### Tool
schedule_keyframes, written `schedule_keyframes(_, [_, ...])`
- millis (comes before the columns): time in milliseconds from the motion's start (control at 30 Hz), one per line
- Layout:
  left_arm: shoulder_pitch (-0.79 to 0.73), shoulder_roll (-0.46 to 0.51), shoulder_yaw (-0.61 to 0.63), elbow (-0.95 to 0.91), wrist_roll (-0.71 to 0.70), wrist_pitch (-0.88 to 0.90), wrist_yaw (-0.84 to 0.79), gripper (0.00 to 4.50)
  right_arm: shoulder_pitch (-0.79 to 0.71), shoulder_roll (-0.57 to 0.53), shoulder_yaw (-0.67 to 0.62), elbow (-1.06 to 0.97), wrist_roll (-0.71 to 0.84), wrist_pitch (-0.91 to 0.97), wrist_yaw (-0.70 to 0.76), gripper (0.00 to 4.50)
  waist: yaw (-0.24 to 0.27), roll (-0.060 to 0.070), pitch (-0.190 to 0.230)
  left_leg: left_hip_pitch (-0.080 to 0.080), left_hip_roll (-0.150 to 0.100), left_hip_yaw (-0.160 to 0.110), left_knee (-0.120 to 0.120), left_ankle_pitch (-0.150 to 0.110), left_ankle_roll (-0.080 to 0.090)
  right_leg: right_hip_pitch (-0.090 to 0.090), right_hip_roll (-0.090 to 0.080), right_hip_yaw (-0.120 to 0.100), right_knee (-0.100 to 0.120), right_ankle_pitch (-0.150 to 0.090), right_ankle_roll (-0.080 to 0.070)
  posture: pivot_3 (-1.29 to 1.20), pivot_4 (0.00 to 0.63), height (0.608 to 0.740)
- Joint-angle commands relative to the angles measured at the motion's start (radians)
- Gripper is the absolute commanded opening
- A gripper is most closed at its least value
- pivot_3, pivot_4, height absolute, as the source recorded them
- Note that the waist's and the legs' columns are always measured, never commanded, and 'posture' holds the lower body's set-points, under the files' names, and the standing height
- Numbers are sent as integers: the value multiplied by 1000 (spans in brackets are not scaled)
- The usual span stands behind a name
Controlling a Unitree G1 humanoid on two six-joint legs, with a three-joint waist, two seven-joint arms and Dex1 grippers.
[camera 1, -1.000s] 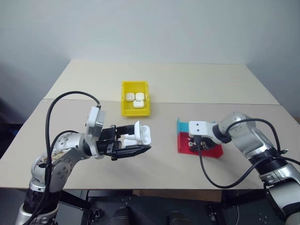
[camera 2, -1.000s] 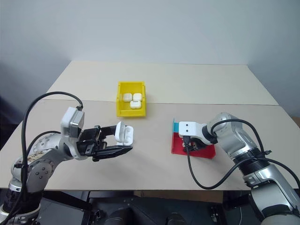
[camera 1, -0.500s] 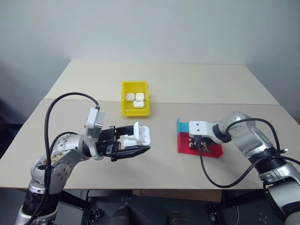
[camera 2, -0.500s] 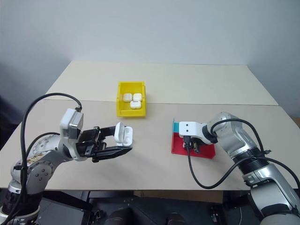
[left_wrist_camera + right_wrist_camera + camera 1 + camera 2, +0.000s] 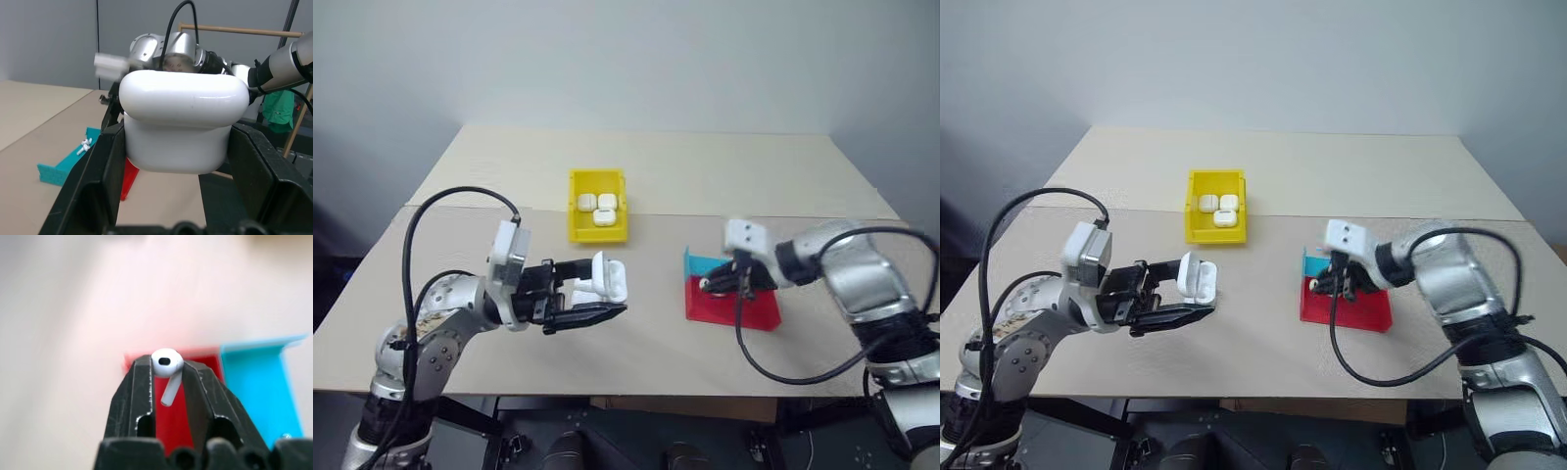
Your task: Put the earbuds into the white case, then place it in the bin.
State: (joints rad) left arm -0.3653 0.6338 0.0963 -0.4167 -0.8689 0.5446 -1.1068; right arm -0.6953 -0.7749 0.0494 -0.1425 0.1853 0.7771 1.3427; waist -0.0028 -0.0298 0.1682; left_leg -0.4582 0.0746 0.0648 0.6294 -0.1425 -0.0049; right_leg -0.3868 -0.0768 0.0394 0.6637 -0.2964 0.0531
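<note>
Left eye view: the tan table (image 5: pixel 666 181) carries everything, with the yellow bin (image 5: pixel 598 208) near its middle, well apart from both arms. 3 closed white cases (image 5: pixel 597 208) lie clustered inside the bin. On the robot's right, the red tray (image 5: pixel 732 305) sits on the table with the teal tray (image 5: pixel 703 267) touching its far left corner.

The left gripper (image 5: pixel 590 299) is held above the table on the robot's left, pointing toward the right, its fingers clamped on the open white case (image 5: pixel 602 278), whose lid stands flipped up. In the left wrist view the case (image 5: pixel 183 125) sits wedged between the 2 black fingers, and a few small white earbuds (image 5: pixel 85 144) lie in the teal tray beyond it.

The right gripper (image 5: pixel 1327 285) hangs above the far left part of the red tray, tilted downward and toward the robot's left. In the right wrist view its fingers (image 5: pixel 139 394) are pinched on 1 earbud (image 5: pixel 167 369), the round head sitting at the fingertips and the short stem pointing back between them, with the red and teal trays blurred below.
</note>
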Motion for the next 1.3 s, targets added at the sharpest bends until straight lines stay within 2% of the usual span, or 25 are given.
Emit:
schedule_keyframes(33, [-50, -4, 3, 17, -23, -6, -21, 2807, 74, 73, -239, -158, 201, 68, -91, 639, 3, 0, 0, 0, 0, 0, 0, 0, 0, 0, 0, 0, 0, 0, 0, 0, 150, 740])
schedule_keyframes(133, [-111, -23, -33, 71, -4, -3, -46, 2807, 106, 203, -370, -272, 337, 99, -240, 639, 5, 0, 0, 0, 0, 0, 1, 0, 0, 0, 0, 0, 1, 0, 0, 0, 150, 740])
schedule_keyframes(200, [-165, -39, -65, 120, 10, 8, -58, 2807, 119, 280, -394, -363, 419, 122, -336, 639, 4, 0, 0, 0, 0, -1, 1, 0, 0, 0, 0, 0, 1, 0, 0, 0, 150, 740])
schedule_keyframes(400, [-263, -68, -128, 213, 48, 15, -95, 2807, 173, 397, -301, -533, 469, 72, -537, 639, 2, 0, 0, 0, 0, 0, -1, 0, 0, -1, 1, 1, 1, 0, 0, 0, 150, 740])
schedule_keyframes(567, [-299, -88, -141, 249, 67, 10, -121, 2807, 188, 443, -252, -566, 492, 15, -624, 639, 2, 0, 0, 0, 0, 0, 0, 0, 0, -1, 0, 0, 1, 0, 0, 0, 150, 740])
schedule_keyframes(800, [-291, -89, -129, 245, 75, 13, -139, 2807, 185, 439, -196, -550, 498, -34, -671, 639, 0, 0, 0, 0, 0, 0, -1, 0, 0, -1, 1, 1, 1, 0, 0, 0, 150, 740])
schedule_keyframes(1300, [-277, -94, -112, 220, 80, -1, -128, 2807, 237, 344, -98, -492, 459, -135, -650, 639, -1, 0, 0, 0, 0, 0, 0, 0, 0, -1, 1, 1, 1, 0, 0, 0, 150, 740])
